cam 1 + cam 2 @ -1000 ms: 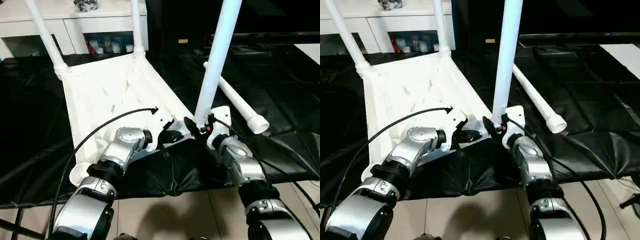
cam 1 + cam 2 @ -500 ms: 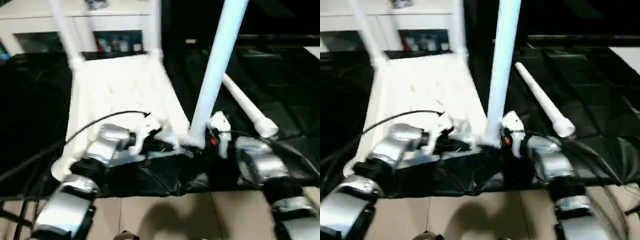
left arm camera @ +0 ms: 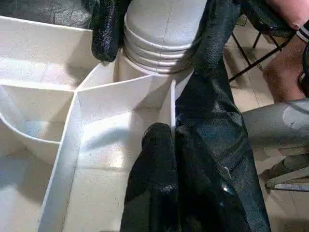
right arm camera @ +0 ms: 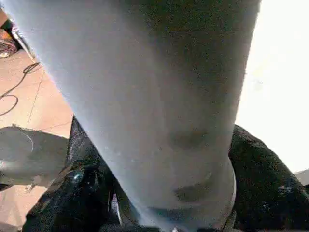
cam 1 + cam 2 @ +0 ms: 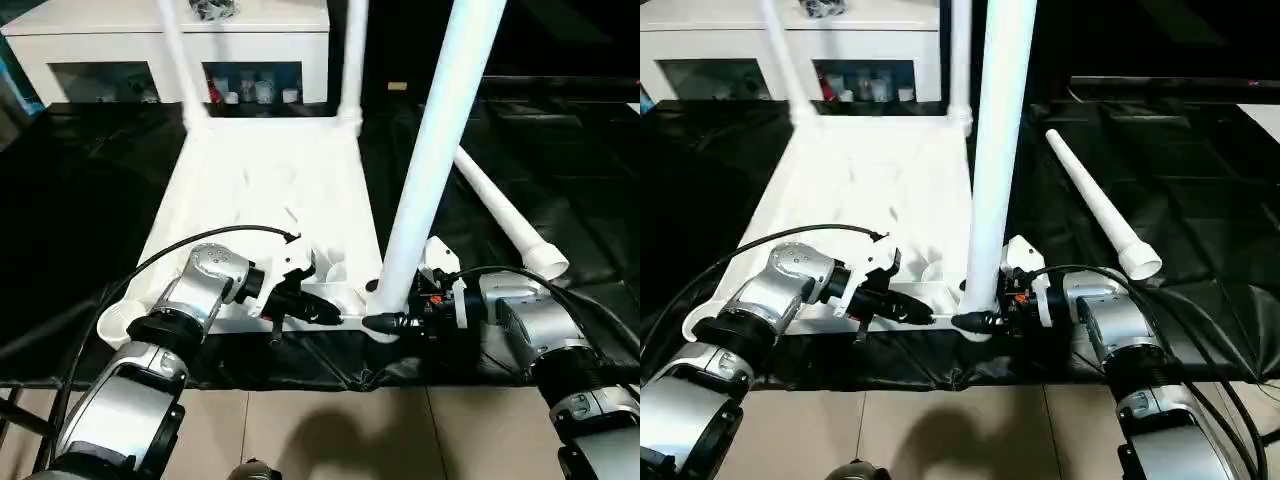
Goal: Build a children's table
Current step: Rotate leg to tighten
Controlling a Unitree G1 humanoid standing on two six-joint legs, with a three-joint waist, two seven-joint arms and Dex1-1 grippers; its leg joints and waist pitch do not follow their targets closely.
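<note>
Left gripper (image 3: 173, 140): closed on thin white rib (image 3: 172, 104) (table underside).
Leg base (image 3: 161, 34): ringed, seated in corner socket, black fingers (image 3: 107, 29) flanking.
Edge: person's leg (image 3: 289, 9).

I see a black sheet (image 5: 80, 190) spread over a work table above the tan tiled floor (image 5: 330, 430), a white glass-door cabinet (image 5: 260, 45) with small items behind its panes at the far side, and a person's leg (image 3: 285, 67) beside a chair.
</note>
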